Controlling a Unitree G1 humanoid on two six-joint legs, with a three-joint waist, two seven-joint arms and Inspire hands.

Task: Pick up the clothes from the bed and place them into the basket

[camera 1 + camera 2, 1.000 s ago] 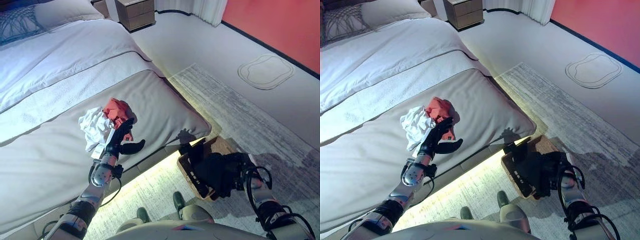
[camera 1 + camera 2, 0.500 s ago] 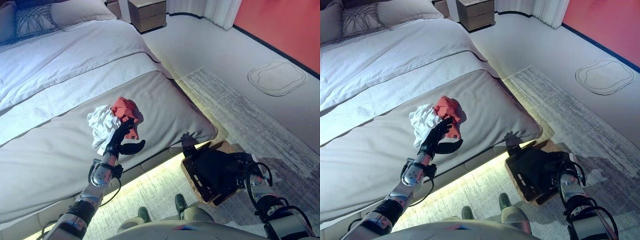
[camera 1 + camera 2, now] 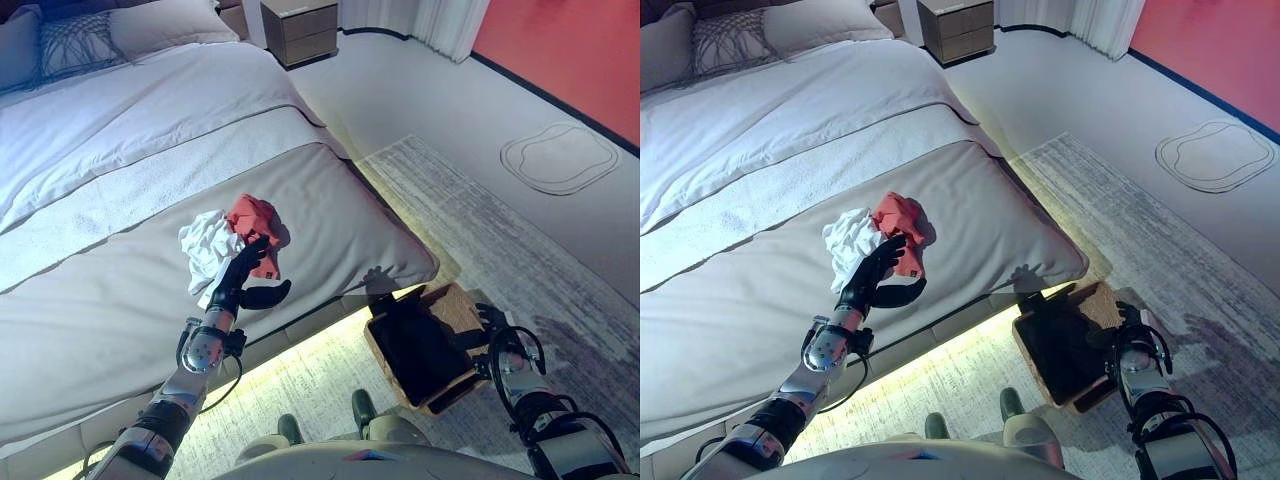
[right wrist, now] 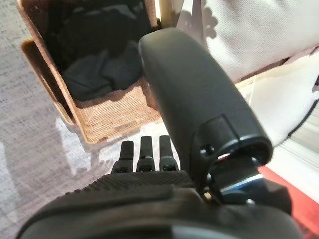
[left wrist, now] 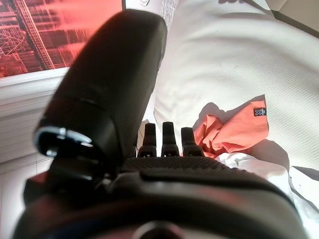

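A red garment and a white garment lie bunched together on the grey bed cover. My left hand is open just in front of them, fingers straight and hovering above the red one, thumb spread. In the left wrist view the red garment lies past the fingers. A wicker basket stands on the rug by the bed's foot with a dark garment inside. My right hand is open and empty beside the basket.
A patterned rug lies beside the bed. A wooden nightstand and pillows are at the far end. A red wall runs along the right. A pale outlined shape marks the floor.
The dark garment that my right hand held over the basket now lies in the basket, and the hand has let go. The camera has shifted slightly. My left hand has stayed by the clothes.
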